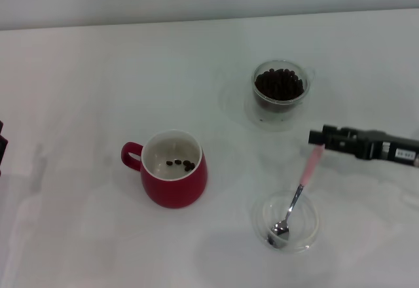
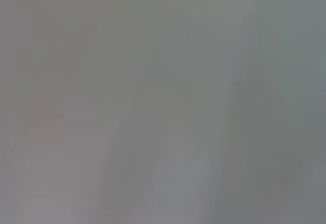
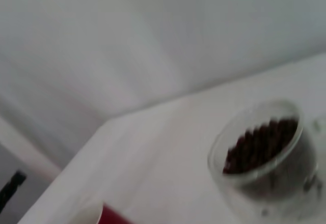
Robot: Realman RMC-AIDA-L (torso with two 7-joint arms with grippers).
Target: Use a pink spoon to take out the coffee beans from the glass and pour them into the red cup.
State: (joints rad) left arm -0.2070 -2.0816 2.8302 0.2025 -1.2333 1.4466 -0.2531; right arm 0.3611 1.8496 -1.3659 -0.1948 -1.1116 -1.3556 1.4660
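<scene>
The red cup (image 1: 173,170) stands left of centre with a few coffee beans (image 1: 182,164) on its white inside; its rim shows in the right wrist view (image 3: 104,216). The glass (image 1: 280,85) stands at the back right, heaped with beans (image 1: 280,82); it also shows in the right wrist view (image 3: 260,150). The pink spoon (image 1: 310,168) leans with its metal bowl in a clear saucer (image 1: 311,232). My right gripper (image 1: 318,139) reaches in from the right and is opening at the top end of the pink handle. My left gripper (image 1: 2,145) is parked at the left edge.
The white table (image 1: 78,91) runs back to a pale wall. The saucer sits near the front right, in front of the glass. The left wrist view shows only a blank grey surface.
</scene>
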